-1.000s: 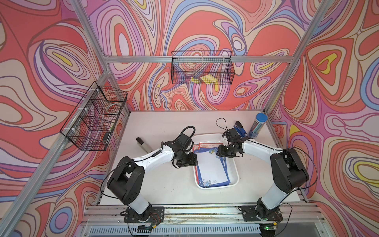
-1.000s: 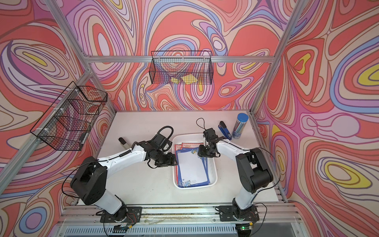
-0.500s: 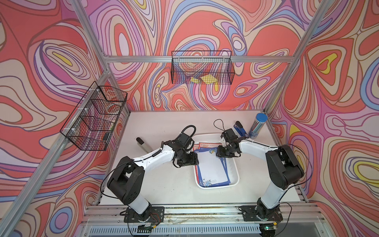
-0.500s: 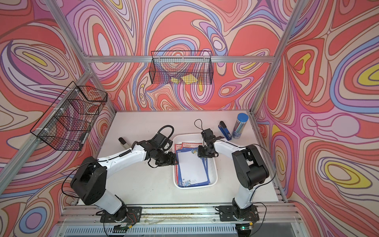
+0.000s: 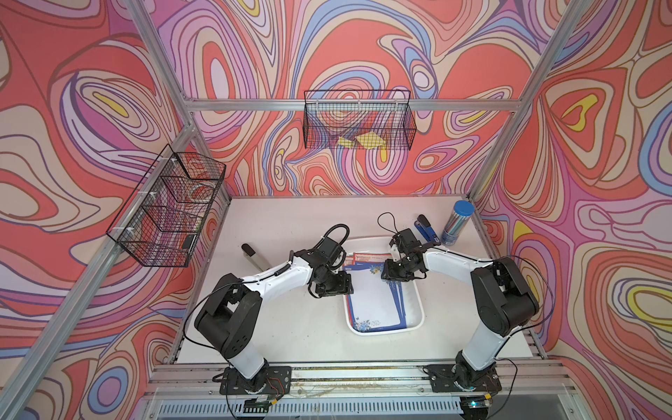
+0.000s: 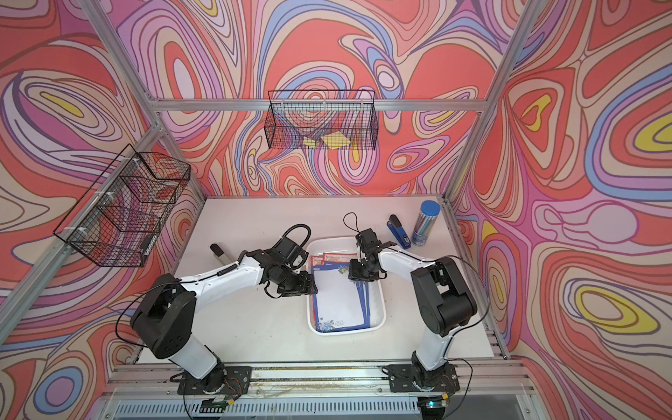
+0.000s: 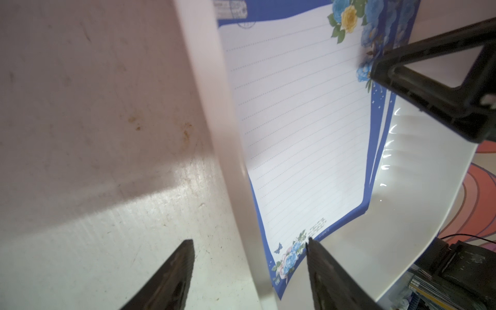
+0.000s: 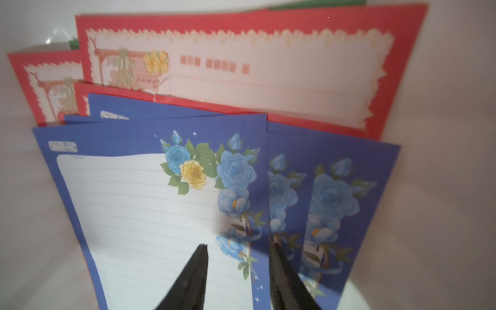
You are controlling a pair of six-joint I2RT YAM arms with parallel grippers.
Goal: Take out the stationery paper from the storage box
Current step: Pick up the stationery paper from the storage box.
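Tabletop (image 5: pixel 291 327): stationery paper (image 5: pixel 374 302), print unreadable

We count one storage box (image 5: pixel 414 320) right of centre in a top view. The stationery paper (image 8: pixel 150 214) in it shows at least three blue-bordered sheets (image 8: pixel 335 204) fanned out, at least three red-bordered sheets (image 8: pixel 268 67) above them in the right wrist view, and one green edge (image 8: pixel 316 3) at that frame's top. There are two wire baskets, a back basket (image 5: pixel 358 120) at upper centre holding two yellow paper pieces (image 5: pixel 371 140), and a side basket (image 5: pixel 167 207) at left. We also count one blue stapler (image 5: pixel 427 231), one blue-capped tube (image 5: pixel 457 225), one grey tool (image 5: pixel 254 256) and two arms, the left arm (image 5: pixel 276 280) and the right arm (image 5: pixel 451 262).
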